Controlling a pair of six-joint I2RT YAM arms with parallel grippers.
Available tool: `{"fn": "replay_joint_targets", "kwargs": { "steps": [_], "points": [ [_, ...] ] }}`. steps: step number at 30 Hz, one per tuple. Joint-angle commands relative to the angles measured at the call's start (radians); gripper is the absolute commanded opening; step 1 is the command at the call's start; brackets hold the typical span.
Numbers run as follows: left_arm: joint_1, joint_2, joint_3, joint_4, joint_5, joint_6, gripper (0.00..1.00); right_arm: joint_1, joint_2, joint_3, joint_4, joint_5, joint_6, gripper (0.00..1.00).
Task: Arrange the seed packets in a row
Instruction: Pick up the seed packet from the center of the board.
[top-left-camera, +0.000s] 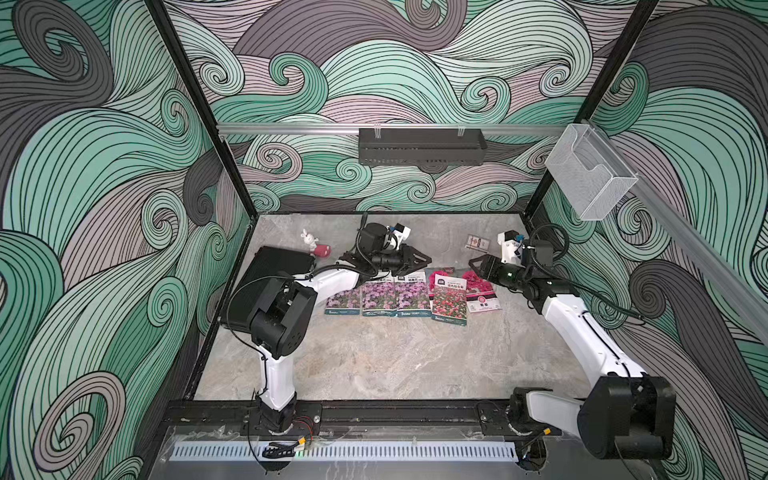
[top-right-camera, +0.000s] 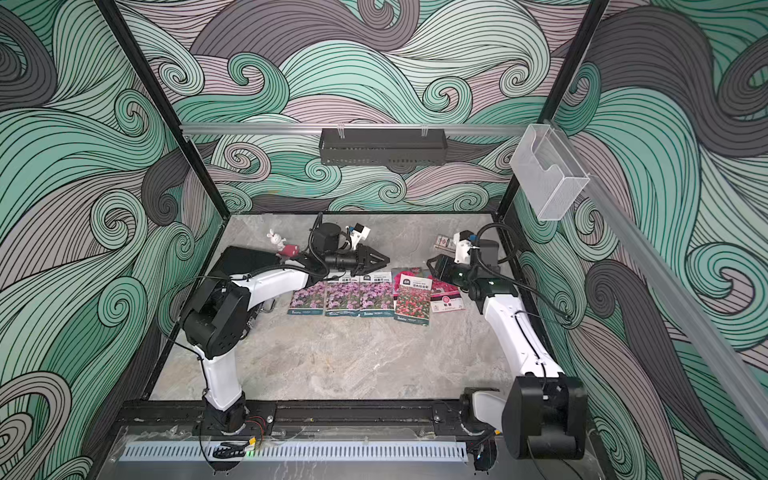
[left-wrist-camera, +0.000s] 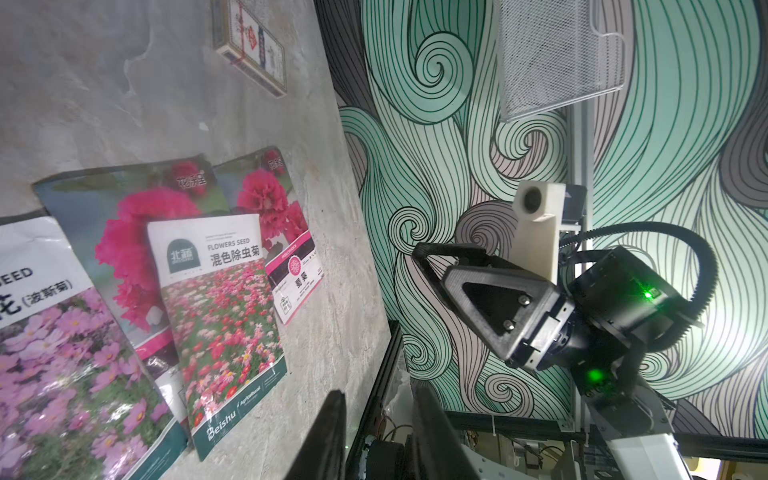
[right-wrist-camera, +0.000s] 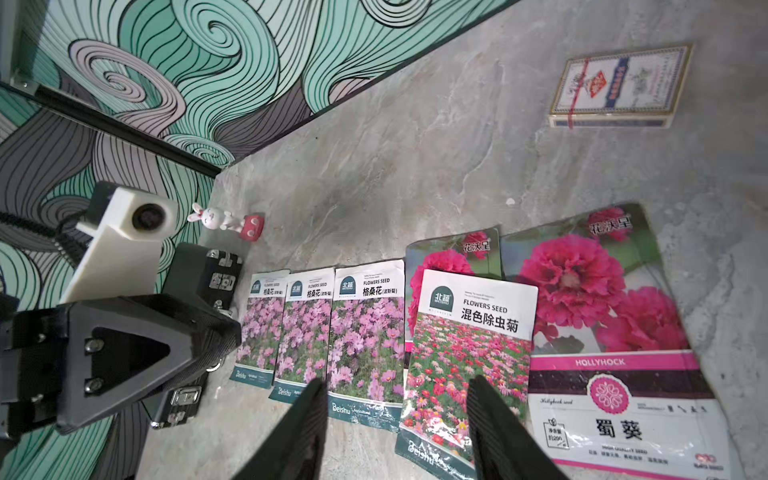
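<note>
We see 6 seed packets lying flat on the bench. The 3 purple-pink packets lie side by side in a line, their edges slightly overlapping. Next to them, the red-pink mix packet lies on top of 1 magenta packet, hiding most of it, and overlaps the edge of the other magenta packet.

On the left arm, the left jaws hang above the row's far edge, slightly parted and grasping nothing. On the right arm, the right jaws stand wide, released, over the other magenta packet.

A patterned box lies well apart behind.
</note>
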Motion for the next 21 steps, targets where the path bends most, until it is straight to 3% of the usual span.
{"fn": "replay_joint_targets", "kwargs": {
  "steps": [1,8,12,21],
  "points": [
    [-0.011,-0.018,0.025,-0.094,-0.04,0.084,0.29,-0.014,0.013,-0.025,-0.056,0.02,-0.021,0.61],
    [-0.076,0.056,0.18,-0.463,-0.21,0.339,0.32,-0.014,0.014,-0.111,-0.112,0.007,0.038,0.64],
    [-0.095,0.132,0.261,-0.583,-0.308,0.415,0.35,-0.014,-0.006,-0.17,-0.049,-0.023,0.081,0.65],
    [-0.107,0.297,0.318,-0.572,-0.356,0.499,0.38,-0.012,0.073,-0.201,0.05,-0.055,0.099,0.66]
  ]
}}
